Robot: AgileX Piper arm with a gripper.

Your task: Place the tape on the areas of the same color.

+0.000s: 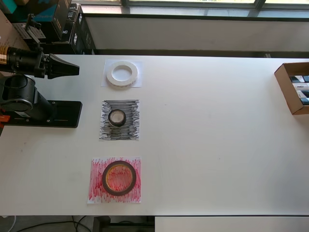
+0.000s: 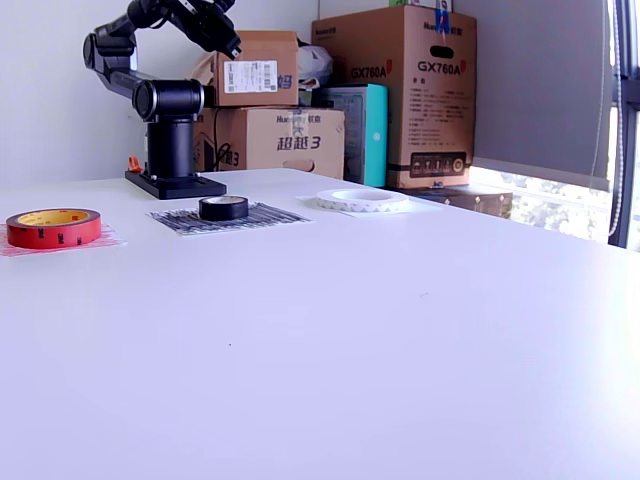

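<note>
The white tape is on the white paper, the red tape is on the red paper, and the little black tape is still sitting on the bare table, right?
Not quite. The overhead view shows the black tape lying on the black scribbled paper, not the bare table. The rest is right: the white tape is on the white paper and the red tape is on the red paper.

white table (image 2: pixel 400 330), stacked cardboard boxes (image 2: pixel 395 90)

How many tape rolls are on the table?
3: the white tape ring on the white sheet, the black tape roll on the black-scribbled sheet, the dark-red tape roll on the red-scribbled sheet. None seems hidden.
</note>
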